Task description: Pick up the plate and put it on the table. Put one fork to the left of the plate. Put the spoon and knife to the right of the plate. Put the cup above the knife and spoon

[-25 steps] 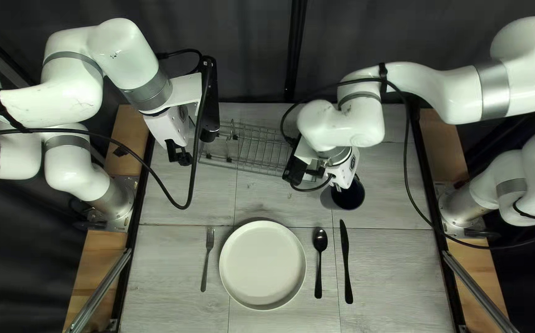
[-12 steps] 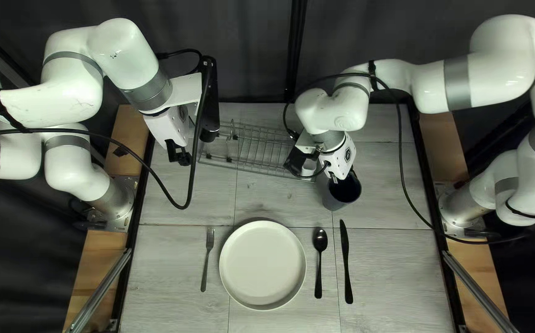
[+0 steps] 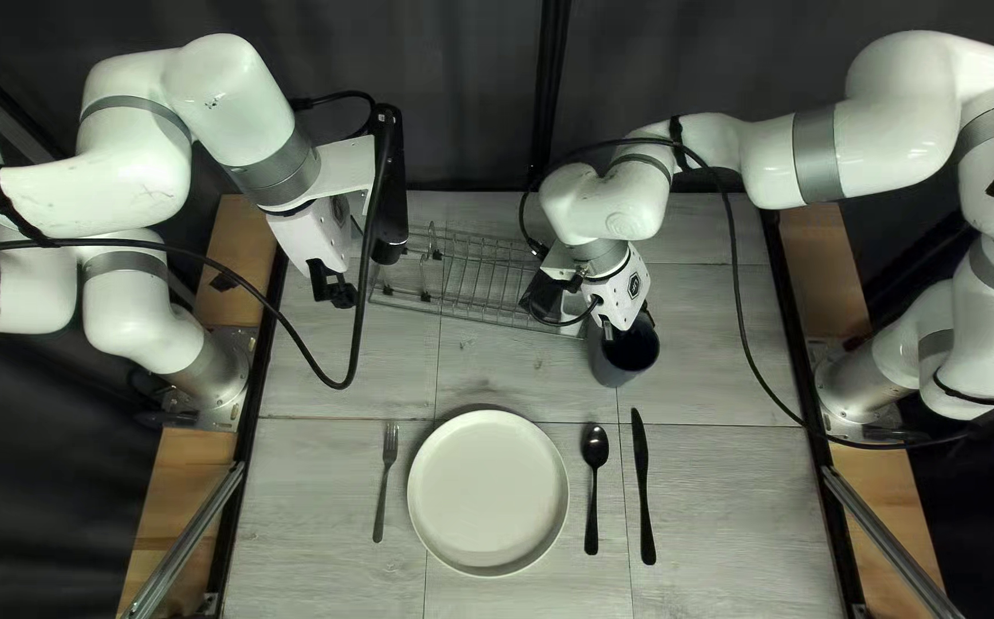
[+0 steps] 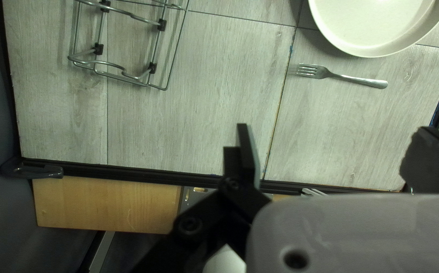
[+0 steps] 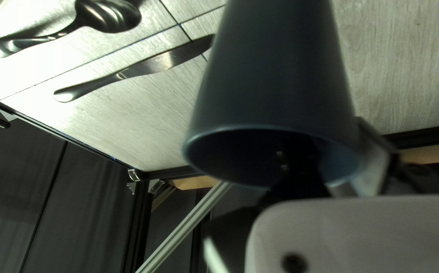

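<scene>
My right gripper (image 3: 611,330) is shut on the wall of the dark blue-grey cup (image 3: 621,358), between the wire rack and the cutlery. In the right wrist view, one finger of my right gripper (image 5: 338,163) goes into the mouth of the cup (image 5: 275,86), the other lies outside its rim. My left gripper (image 3: 336,289), left of the rack, is empty; the left wrist view shows this left gripper (image 4: 336,151) with its fingers wide apart. The cream plate (image 3: 488,493) has the fork (image 3: 386,482) on its left, the black spoon (image 3: 593,487) and knife (image 3: 643,487) on its right.
A wire rack (image 3: 483,275) stands at the table's far side, partly behind my right gripper. A black cable loops from each arm over the table. Black rails edge the tabletop (image 3: 737,516) at both sides.
The right arm has shifted left and slightly toward the far edge in the top left view, and the cup has moved along with its gripper. The left arm, plate and cutlery have stayed still.
</scene>
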Robot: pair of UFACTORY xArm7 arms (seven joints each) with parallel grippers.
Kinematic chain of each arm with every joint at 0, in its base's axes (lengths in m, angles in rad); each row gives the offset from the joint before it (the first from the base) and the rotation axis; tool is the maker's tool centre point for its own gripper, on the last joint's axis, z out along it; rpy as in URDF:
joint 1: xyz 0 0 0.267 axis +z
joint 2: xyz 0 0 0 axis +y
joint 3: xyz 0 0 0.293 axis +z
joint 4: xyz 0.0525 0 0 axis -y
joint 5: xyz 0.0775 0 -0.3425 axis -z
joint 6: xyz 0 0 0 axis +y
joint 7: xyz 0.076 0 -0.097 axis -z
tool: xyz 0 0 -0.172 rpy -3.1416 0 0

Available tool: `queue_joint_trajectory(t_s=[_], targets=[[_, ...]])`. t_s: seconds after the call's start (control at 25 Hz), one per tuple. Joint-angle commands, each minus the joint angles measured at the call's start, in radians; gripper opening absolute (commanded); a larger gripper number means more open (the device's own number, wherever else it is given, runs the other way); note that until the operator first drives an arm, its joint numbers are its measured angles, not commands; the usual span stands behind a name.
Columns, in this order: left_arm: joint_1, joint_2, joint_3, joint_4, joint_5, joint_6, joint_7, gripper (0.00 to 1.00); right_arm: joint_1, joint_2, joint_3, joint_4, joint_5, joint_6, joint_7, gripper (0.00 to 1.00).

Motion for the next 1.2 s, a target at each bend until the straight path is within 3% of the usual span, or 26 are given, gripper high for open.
queue_joint_trajectory(t_s=[0.04,0.28,0.56,0.92,1.2], targets=[[0.0,0.0,0.0,0.0,0.0,0.0,0.0,1.0,0.036,-0.101,0.013,-0.023,-0.055,0.001,0.086,1.0],[0.0,0.0,0.0,0.0,0.0,0.0,0.0,1.0,0.092,-0.27,0.061,-0.059,-0.186,0.048,0.239,1.0],[0.0,0.0,0.0,0.0,0.0,0.0,0.0,1.0,0.177,-0.493,0.172,-0.19,-0.281,0.012,0.35,1.0],[0.0,0.0,0.0,0.0,0.0,0.0,0.0,1.0,0.27,-0.535,0.333,-0.103,-0.336,0.127,0.475,1.0],[0.0,0.0,0.0,0.0,0.0,0.0,0.0,1.0,0.27,-0.535,0.333,-0.103,-0.336,0.127,0.475,1.0]])
